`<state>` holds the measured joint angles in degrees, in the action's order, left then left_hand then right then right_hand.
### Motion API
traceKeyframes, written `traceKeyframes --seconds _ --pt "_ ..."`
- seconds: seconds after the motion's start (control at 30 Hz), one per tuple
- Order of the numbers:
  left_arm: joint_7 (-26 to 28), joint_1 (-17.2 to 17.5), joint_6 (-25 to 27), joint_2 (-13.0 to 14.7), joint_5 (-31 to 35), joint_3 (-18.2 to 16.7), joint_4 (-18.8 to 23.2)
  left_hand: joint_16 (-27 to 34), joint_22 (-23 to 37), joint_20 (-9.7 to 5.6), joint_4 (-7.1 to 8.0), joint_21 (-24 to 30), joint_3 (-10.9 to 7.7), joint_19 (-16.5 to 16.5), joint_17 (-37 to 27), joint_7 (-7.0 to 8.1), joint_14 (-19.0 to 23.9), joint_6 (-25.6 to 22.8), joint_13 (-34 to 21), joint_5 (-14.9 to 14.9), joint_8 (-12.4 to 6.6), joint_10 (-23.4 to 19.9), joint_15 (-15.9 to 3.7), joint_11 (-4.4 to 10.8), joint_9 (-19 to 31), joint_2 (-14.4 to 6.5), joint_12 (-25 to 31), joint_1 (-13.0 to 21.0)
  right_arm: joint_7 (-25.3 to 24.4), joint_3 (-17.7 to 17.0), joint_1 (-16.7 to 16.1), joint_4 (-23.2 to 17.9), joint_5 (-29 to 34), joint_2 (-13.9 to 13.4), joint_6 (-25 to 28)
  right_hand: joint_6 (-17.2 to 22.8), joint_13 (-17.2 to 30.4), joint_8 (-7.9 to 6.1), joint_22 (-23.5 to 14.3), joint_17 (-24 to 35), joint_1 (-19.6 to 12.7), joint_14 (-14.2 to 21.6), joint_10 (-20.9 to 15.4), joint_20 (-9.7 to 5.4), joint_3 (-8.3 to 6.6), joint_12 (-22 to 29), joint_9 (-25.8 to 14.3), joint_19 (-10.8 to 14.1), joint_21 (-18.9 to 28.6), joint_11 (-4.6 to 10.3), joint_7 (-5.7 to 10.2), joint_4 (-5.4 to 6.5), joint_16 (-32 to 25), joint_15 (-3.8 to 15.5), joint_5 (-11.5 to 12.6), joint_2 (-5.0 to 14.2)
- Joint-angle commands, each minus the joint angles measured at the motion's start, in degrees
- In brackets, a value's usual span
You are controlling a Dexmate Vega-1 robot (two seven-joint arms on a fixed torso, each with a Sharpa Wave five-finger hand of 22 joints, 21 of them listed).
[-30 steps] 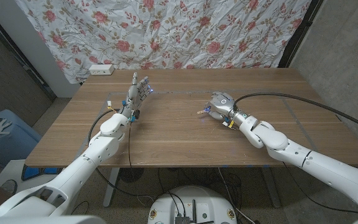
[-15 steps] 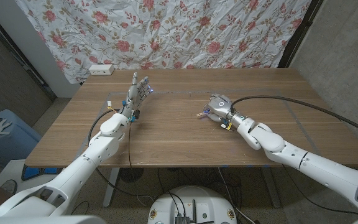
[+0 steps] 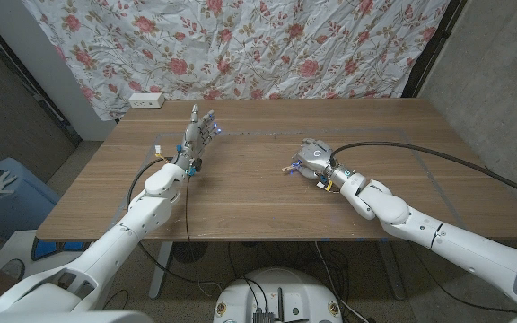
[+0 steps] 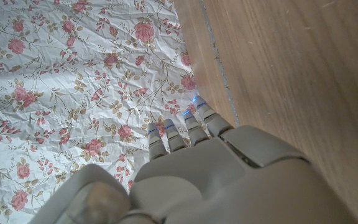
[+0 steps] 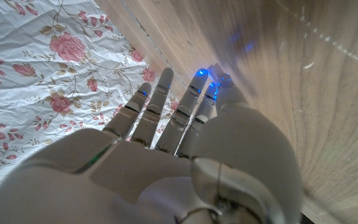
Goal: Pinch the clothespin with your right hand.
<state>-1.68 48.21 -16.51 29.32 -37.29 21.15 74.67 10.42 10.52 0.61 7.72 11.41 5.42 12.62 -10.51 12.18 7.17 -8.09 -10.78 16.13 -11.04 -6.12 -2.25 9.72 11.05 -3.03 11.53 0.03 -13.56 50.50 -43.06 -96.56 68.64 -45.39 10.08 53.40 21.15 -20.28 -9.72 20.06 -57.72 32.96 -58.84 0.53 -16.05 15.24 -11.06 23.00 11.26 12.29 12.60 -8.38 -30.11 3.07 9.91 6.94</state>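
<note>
On the table (image 3: 240, 193), one clothespin (image 3: 290, 167) is pinched by the right hand's (image 3: 313, 157) fingers; left hand (image 3: 197, 133) fingers apart.

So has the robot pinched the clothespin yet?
Hard to say for sure. The right robot hand has reached the clothespin, which pokes out at its fingertips, so the reaching looks done. Whether the fingers are squeezing it is hidden under the hand. A clear pinch is still left. The left robot hand stands open, apart.
</note>
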Motion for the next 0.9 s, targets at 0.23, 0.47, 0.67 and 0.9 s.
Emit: traceKeyframes --seconds 0.23,0.47,0.67,0.9 --pt "0.01 -0.01 0.01 0.00 0.01 0.01 0.01 0.47 0.14 -0.04 0.32 0.42 -0.04 0.37 -0.21 0.50 0.51 -0.01 -0.12 0.45 -0.36 -0.19 -0.43 0.46 0.28 -0.46 0.36 0.19 2.36 -0.06 -1.42 -2.20 0.60 0.40 1.17 -0.21 -0.07 0.47 -0.22 0.15 1.48 -0.95 1.34 0.52 0.44 -0.59 -0.13 -0.40 -0.30 -0.26 0.09 0.25 0.47 8.41 -0.01 -0.28" --pt "0.01 -0.01 0.01 -0.01 0.01 0.01 0.01 0.47 0.14 -0.06 0.32 0.42 -0.04 0.36 -0.21 0.50 0.51 -0.02 -0.12 0.45 -0.36 -0.10 -0.38 0.44 0.28 -0.46 0.32 0.18 2.67 -0.50 -2.10 -3.13 0.44 0.48 1.77 -1.23 -0.06 1.04 -0.23 0.40 2.28 -1.51 2.46 0.94 1.12 -1.13 -0.11 -0.50 -0.24 -0.27 0.12 0.22 0.56 8.26 -0.06 -1.19" --pt "0.00 -0.01 -0.01 -0.01 0.01 0.01 -0.01 0.47 0.14 -0.07 0.32 0.42 -0.04 0.37 -0.21 0.50 0.51 -0.01 -0.12 0.45 -0.36 -0.21 -0.37 0.35 0.28 -0.46 0.36 0.19 3.71 -1.12 -2.32 -3.66 -0.78 0.76 1.94 -2.54 -0.07 1.78 -0.23 0.61 3.25 -2.25 4.10 1.64 1.86 -1.84 -0.07 -0.85 -0.26 -0.37 0.14 0.26 0.77 8.06 -0.08 -2.17" --pt "0.01 -0.01 0.00 -0.02 0.01 0.01 -0.01 0.46 0.14 -0.09 0.33 0.42 -0.04 0.37 -0.21 0.50 0.49 -0.01 -0.12 0.45 -0.36 -0.11 -0.33 0.42 0.28 -0.47 0.32 0.18 2.95 -1.58 -2.37 -3.88 -2.11 0.85 0.99 -2.77 -0.02 1.97 -0.23 0.85 3.63 -2.82 4.90 2.04 2.36 -2.13 -0.14 -0.93 -0.22 -0.26 0.15 0.09 0.81 8.11 -0.03 -2.91"
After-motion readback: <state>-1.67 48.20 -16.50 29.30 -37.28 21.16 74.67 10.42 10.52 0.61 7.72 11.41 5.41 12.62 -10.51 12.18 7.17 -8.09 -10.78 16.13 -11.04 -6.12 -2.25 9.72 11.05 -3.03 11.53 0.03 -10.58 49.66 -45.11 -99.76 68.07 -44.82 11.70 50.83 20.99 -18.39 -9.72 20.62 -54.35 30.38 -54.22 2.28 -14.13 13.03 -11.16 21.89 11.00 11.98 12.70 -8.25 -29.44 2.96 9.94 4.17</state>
